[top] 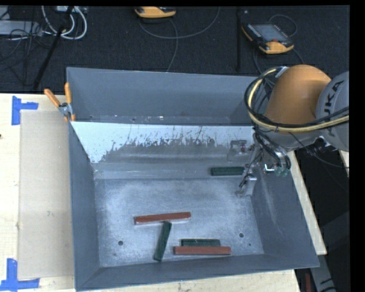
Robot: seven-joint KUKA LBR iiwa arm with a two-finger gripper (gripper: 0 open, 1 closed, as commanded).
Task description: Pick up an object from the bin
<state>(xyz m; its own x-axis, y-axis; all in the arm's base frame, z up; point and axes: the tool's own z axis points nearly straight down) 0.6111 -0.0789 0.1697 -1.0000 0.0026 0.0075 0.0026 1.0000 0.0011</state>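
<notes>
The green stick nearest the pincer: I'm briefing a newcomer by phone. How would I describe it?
Find the far wall of the grey bin, toward its right end. A dark green stick lies at the wall's foot, left of the pincer. It lies alone; the other sticks, green and red-brown, cluster near the front.

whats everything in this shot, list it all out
bin: one, grey metal, middle of the view
red-brown sticks: two, one mid-floor, one at the front right
dark green sticks: three, one at the back right, one tilted with its top end at the mid-floor red-brown stick, one just behind the front red-brown stick
gadgets: two, orange and black, on the dark floor behind the bin
cables: several, pale, on that floor
arm: one, orange cover ringed with cables, reaching in from the right, its tip by the back-right green stick
</notes>
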